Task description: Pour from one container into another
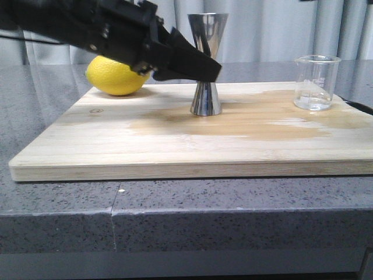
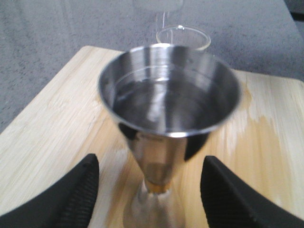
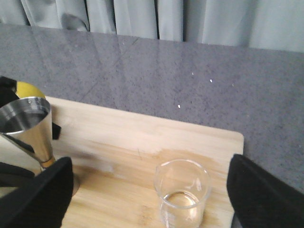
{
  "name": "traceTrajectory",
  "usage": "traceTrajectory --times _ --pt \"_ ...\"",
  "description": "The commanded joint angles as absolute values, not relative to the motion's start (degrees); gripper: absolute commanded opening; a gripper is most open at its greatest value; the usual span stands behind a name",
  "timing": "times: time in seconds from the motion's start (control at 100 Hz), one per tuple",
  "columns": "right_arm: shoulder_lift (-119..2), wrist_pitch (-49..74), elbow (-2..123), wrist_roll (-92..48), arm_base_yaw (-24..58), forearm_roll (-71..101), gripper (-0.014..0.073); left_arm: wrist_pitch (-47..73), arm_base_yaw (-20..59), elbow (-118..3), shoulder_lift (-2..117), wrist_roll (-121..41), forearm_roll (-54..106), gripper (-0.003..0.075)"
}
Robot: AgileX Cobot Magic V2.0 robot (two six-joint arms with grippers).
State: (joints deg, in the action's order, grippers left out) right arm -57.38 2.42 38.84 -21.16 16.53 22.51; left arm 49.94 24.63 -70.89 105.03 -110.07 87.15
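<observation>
Standing upright mid-board, steel jigger (image 1: 206,64) sits between the spread fingers of the left gripper (image 2: 149,199), jaws apart on either side of its gold-banded waist, contact not clear. Glass beaker (image 1: 316,82) upright at the right end of the wooden board (image 1: 116,146), well apart from jigger, a little clear liquid at its bottom. Right gripper (image 3: 147,199) hovers above beaker, jaws wide apart, nothing held. Lemon (image 1: 115,75) on the board's back left corner. Wet stain on board around jigger and beaker.
</observation>
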Motion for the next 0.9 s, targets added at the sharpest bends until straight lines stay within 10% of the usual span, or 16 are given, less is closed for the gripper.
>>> traceTrajectory --times 0.0,0.37,0.89 --pt "-54.32 10.48 43.91 -21.85 13.17 21.45 0.0594 50.95 23.86 -72.16 98.48 -101.91 81.69 0.0437" --pt "-52.41 54.25 58.06 -18.69 2.38 14.91 0.0594 51.81 22.34 -72.16 78.98 -52.97 34.22 0.042" --pt "-40.27 52.38 55.25 -5.51 2.39 5.16 0.0591 55.06 22.34 -62.64 50.44 0.72 -7.81 0.042"
